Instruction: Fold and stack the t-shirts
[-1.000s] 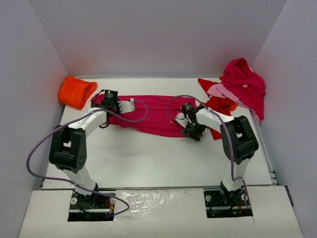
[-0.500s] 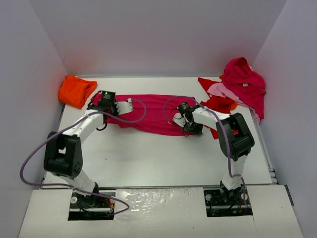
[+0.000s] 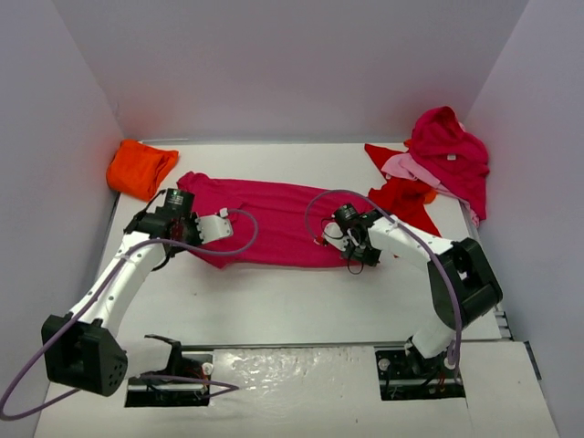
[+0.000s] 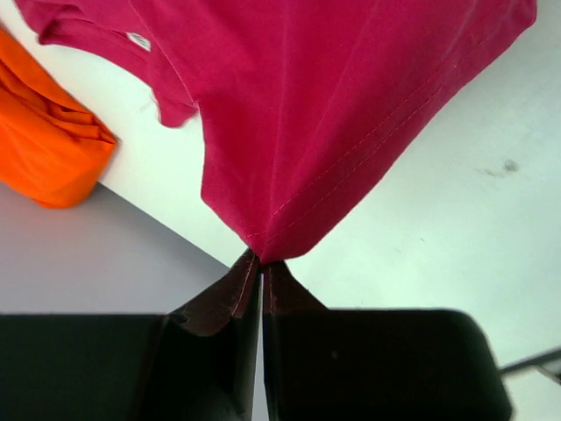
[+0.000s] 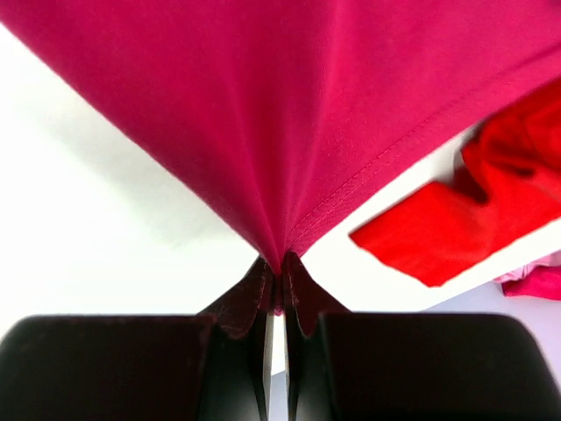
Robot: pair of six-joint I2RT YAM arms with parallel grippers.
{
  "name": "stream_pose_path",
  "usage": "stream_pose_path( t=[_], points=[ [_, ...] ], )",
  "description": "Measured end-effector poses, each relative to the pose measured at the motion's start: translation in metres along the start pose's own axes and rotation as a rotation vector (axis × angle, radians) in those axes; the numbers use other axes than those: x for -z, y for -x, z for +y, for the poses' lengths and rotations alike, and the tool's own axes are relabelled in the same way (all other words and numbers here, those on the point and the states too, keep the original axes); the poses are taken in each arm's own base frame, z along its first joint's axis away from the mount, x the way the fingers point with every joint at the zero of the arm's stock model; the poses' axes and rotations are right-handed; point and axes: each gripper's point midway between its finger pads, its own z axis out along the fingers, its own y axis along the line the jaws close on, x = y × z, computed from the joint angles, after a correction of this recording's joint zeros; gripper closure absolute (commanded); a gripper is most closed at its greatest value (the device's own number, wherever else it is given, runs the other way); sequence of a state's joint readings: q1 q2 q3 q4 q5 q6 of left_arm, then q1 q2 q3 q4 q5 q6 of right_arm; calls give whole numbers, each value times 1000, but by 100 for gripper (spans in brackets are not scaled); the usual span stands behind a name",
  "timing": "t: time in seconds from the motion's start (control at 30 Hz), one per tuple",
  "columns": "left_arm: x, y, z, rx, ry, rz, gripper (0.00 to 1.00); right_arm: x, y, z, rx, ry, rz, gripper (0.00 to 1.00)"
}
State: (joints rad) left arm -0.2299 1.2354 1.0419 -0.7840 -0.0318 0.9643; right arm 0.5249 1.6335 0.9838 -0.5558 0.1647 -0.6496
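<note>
A magenta t-shirt (image 3: pixel 265 219) lies spread across the middle of the table. My left gripper (image 3: pixel 219 235) is shut on its near left sleeve; the left wrist view shows the cloth (image 4: pixel 333 105) fanning out from the pinched tip (image 4: pixel 260 261). My right gripper (image 3: pixel 356 255) is shut on the near right hem corner, with the fabric (image 5: pixel 289 105) pulled taut from the tip (image 5: pixel 279 263). An orange t-shirt (image 3: pixel 140 167) sits folded at the back left. At the back right lies a heap of a crimson t-shirt (image 3: pixel 452 151), a light pink one (image 3: pixel 411 169) and a bright red one (image 3: pixel 406 196).
White walls close the table in at the left, back and right. Purple cables (image 3: pixel 237 246) loop from both wrists over the shirt. The orange t-shirt (image 4: pixel 44 149) lies close to the left wall. The red t-shirt (image 5: pixel 473 210) is just right of my right gripper.
My right gripper has shut on the shirt's near right hem. Both arms have drawn towards the near edge, pulling the sleeve and hem with them and spreading the shirt wider.
</note>
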Motion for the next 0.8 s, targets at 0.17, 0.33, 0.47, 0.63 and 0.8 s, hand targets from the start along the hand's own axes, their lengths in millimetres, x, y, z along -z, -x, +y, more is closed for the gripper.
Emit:
stream_pose_path(
  t=[0.17,0.33,0.47,0.63,0.8],
  points=[
    [12,-2,-8,-8,-54,11,100,11,2,0,-2,-11,-14,100],
    [10,28,40,12,35,-43,100,25,21,-25,-8,-55,-34,100],
    [3,57,86,38,125,-98,100,41,43,-59,-38,-107,-86,100],
    [-18,80,122,53,159,-113,100,51,55,-100,-79,-150,-114,100],
    [-56,94,153,64,152,-91,100,40,59,-129,-100,-154,-98,100]
  ],
)
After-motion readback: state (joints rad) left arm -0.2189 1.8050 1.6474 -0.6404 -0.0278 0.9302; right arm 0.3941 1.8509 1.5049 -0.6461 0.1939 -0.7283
